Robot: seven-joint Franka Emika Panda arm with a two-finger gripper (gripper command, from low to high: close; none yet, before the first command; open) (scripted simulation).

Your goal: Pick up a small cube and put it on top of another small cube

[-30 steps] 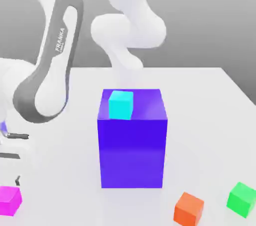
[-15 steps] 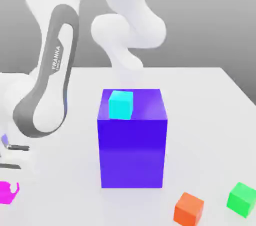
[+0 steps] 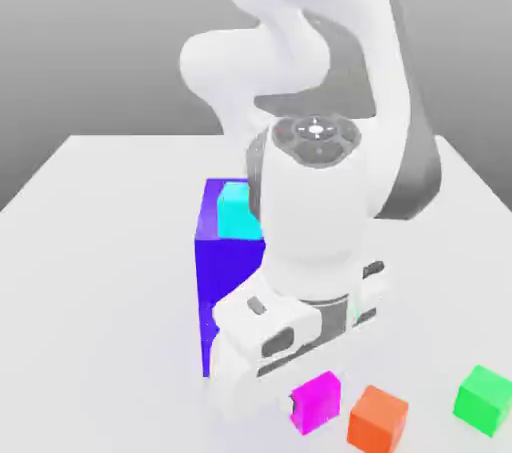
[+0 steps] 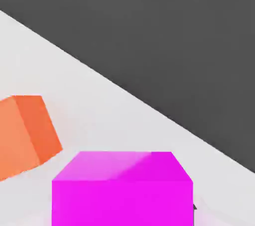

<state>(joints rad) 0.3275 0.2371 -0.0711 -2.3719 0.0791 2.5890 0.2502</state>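
One small magenta cube (image 3: 318, 400) sits at our gripper (image 3: 300, 403), just beside the orange cube (image 3: 379, 417) on the white table (image 3: 100, 241); whether our fingers clamp it, we cannot tell.

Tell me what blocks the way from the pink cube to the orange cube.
Nothing visible does. The pink cube sits at the claw, right beside the orange cube, with bare table between them. The big blue block stands behind, out of the way.
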